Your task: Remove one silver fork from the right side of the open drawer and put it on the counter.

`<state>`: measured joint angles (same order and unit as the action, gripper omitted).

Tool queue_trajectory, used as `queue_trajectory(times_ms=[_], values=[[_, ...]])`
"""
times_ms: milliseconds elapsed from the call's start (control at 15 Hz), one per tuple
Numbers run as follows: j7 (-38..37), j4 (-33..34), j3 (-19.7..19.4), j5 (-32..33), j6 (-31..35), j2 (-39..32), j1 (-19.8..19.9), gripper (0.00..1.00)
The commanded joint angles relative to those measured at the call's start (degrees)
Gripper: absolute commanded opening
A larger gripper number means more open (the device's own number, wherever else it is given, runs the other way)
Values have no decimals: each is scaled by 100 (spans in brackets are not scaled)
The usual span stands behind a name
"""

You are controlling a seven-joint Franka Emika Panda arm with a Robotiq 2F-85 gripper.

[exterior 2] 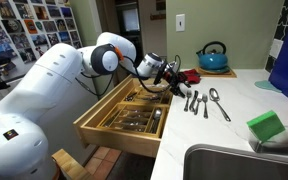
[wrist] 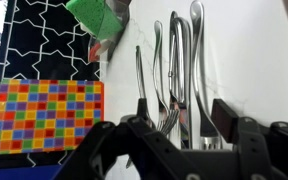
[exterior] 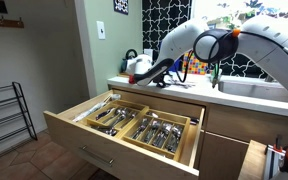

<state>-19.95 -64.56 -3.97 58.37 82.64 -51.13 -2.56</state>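
The wide wooden drawer (exterior: 89,140) stands open under the counter (exterior 2: 246,98), its cutlery tray (exterior 2: 134,118) full of silver cutlery. Several silver pieces lie side by side on the counter (wrist: 259,55), among them a silver fork (wrist: 167,118) whose tines lie between my fingers in the wrist view. My gripper (wrist: 182,115) is open, fingers wide apart, low over the counter's edge beside the drawer in both exterior views (exterior: 156,72) (exterior 2: 171,82). The laid-out cutlery (exterior 2: 202,100) lies just past it.
A teal kettle (exterior 2: 212,57) stands at the back of the counter. A green sponge (exterior 2: 266,125) sits near the sink (exterior 2: 234,165). A red item (exterior 2: 190,75) lies behind my gripper. A colourful chequered board (wrist: 44,115) leans at the wall.
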Motion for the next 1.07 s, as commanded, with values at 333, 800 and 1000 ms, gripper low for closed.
queue_trajectory(times_ms=[333,800,1000], values=[[470,-66,254,-958,-71,808,-39,100],[170,-983,549,-2753,191,2649,-225,100],[176,-1559,910,-3293,628,3494,-105,100]])
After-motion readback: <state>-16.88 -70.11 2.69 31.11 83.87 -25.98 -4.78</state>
